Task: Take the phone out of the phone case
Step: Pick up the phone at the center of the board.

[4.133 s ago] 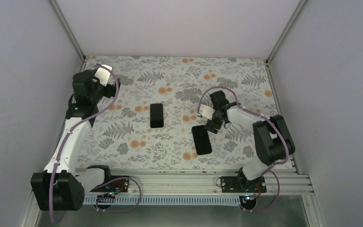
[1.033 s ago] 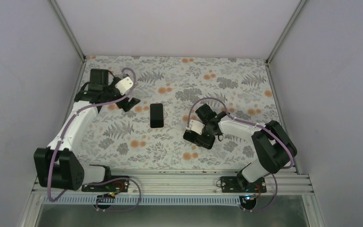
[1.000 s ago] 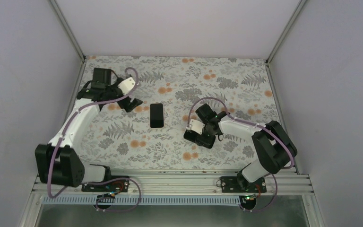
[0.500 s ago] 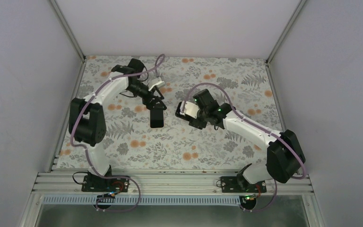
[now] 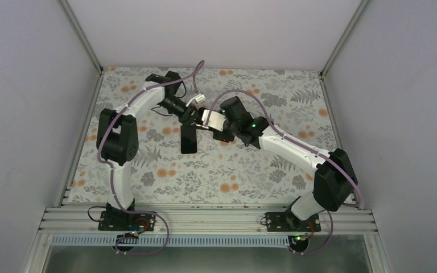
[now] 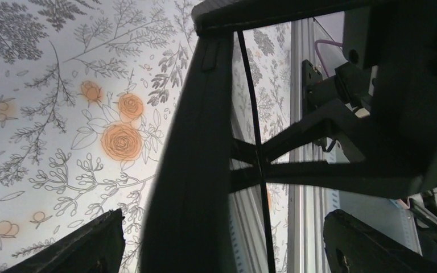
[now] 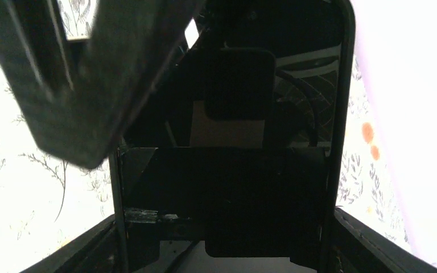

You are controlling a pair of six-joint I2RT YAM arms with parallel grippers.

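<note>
My right gripper (image 5: 210, 123) holds the black cased phone (image 7: 227, 187) off the table near the middle, shut on its two long edges. Its glossy face fills the right wrist view between my fingers (image 7: 370, 244). My left gripper (image 5: 196, 115) has come in from the left and meets it. In the left wrist view the same cased phone (image 6: 193, 170) shows edge-on as a dark slab between my wide-apart fingers (image 6: 91, 244), so the left gripper (image 6: 222, 224) is open around it. A blurred black finger (image 7: 74, 85) of the left gripper hangs just before the phone's upper left corner.
A second flat black slab (image 5: 188, 140) lies on the floral tablecloth (image 5: 148, 159) just below the two grippers. White walls close off the left, right and back. The rail (image 5: 205, 219) with both arm bases runs along the near edge.
The right gripper picked the black phone up from the near right and carried it up-left to the centre. The left arm swung from the far left in to meet it.
</note>
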